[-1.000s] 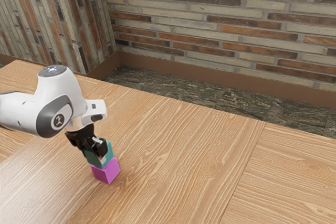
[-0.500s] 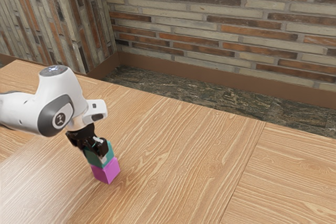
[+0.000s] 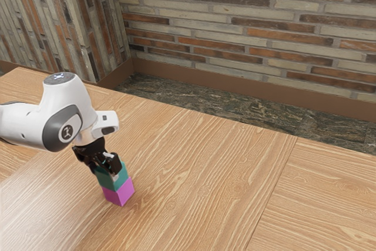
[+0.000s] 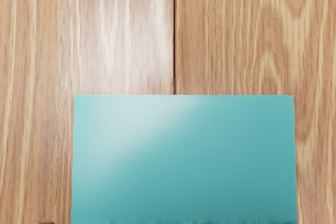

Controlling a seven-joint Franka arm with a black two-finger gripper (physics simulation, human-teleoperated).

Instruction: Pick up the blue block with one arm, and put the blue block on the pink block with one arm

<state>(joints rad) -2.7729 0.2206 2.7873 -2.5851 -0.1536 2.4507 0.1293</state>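
Observation:
The blue block (image 3: 113, 176), teal in colour, rests on top of the pink block (image 3: 120, 193) on the wooden table, near the exterior view's lower left. My gripper (image 3: 103, 164) comes down on it from the upper left, its black fingers open at two sides of the block, so it is not shut on it. In the wrist view the blue block (image 4: 184, 156) lies large just under my hand, over the table's planks. It hides the pink block there.
The wooden table (image 3: 205, 168) stretches toward the exterior view's right, with a seam between two tabletops (image 3: 276, 174). Brick walls (image 3: 247, 22) stand behind, beyond a dark stone floor strip (image 3: 235, 101).
My arm has shifted very slightly toward the exterior view's left. The blue block stays on the pink block with my fingers open around it.

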